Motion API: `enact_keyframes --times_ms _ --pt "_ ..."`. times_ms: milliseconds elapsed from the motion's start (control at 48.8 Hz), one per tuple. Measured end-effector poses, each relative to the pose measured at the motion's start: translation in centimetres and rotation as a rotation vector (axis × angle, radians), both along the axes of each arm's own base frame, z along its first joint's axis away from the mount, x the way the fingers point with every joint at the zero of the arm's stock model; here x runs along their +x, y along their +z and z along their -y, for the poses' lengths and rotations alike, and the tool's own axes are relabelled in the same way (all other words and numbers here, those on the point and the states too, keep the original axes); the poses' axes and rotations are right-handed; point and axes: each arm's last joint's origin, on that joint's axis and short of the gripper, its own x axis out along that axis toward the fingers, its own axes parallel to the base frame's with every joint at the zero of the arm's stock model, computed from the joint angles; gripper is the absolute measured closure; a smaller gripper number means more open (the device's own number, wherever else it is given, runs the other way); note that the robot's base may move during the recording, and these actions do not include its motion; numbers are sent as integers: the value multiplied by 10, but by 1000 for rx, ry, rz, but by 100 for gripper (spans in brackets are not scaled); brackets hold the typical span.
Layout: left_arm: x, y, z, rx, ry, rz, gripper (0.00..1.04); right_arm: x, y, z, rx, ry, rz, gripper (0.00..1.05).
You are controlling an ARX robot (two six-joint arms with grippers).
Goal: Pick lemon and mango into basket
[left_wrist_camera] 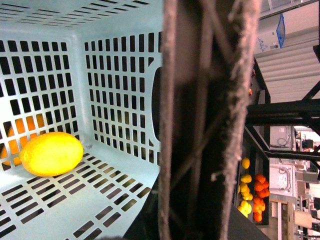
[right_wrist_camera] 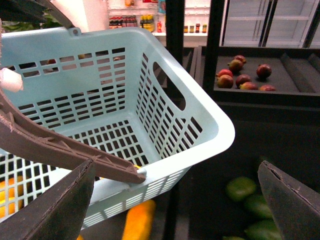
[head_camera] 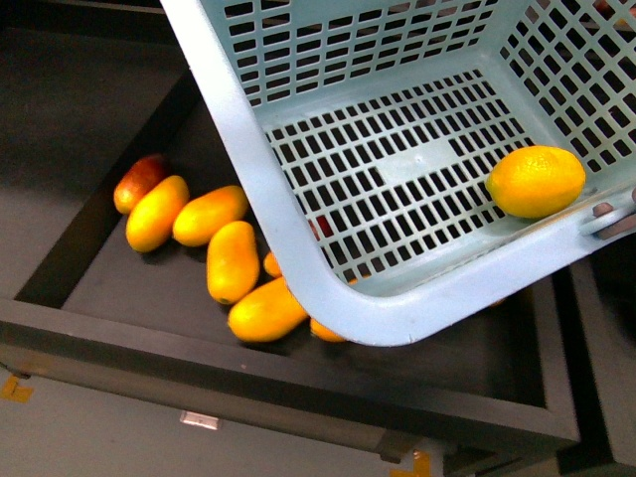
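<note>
One down: lemon [head_camera: 535, 181] lies inside the basket [head_camera: 238, 129] at its low corner, mango [right_wrist_camera: 264, 71] probably sits in the tray [right_wrist_camera: 295, 80] beyond the basket, likely firm, smooth, slippery, so pinch across its middle; right gripper [right_wrist_camera: 175, 167] gapes empty, left gripper's state unreadable.

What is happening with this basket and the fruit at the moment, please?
The light blue slotted plastic basket is tilted above a dark tray of long yellow-orange fruits. One bright yellow oval lemon lies inside it; no dark red mango is there. The right pincer is open and empty near the basket. The left wrist view looks past a brown handle into the basket; whether the left pincer grips it is unclear.
</note>
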Motion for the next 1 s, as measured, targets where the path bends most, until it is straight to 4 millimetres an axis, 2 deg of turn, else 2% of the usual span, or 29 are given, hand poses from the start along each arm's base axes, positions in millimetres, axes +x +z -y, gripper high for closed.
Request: enact_keyframes --times_ms 819,1003 --pt "0 0 0 -1 -2 0 100 0 0 0 0 1 0 9" --pt "7 0 -7 19 43 18 100 0 0 0 0 7 0 9"
